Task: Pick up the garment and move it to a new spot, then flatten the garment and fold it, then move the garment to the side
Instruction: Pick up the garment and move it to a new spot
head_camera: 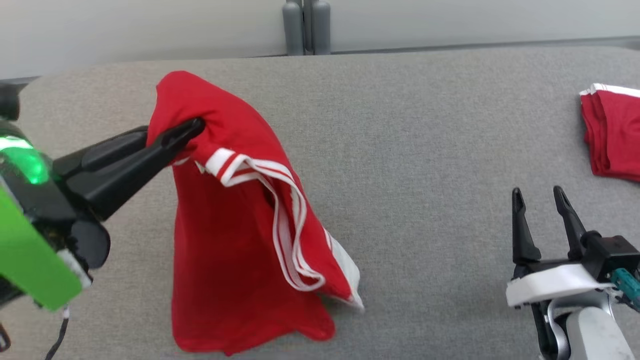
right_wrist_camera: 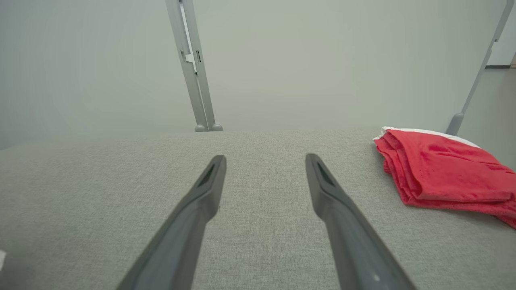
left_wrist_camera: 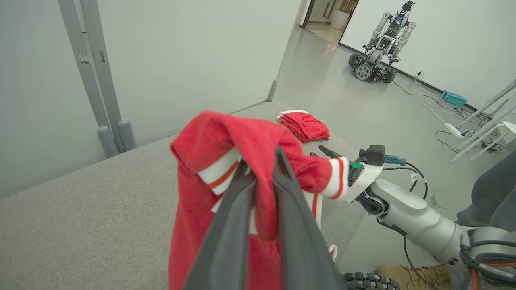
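A red garment with white-striped trim hangs lifted above the grey padded table, its lower hem draping down toward the near edge. My left gripper is shut on its upper part, and in the left wrist view the red cloth bunches over and between the dark fingers. At the lower right, my right gripper stands open above bare table, nothing between its fingers, well apart from the hanging garment.
A folded pile of red garments with white trim lies at the table's right edge, also seen as the folded pile. Grey posts stand behind the far edge. Another robot and cables sit on the floor beyond.
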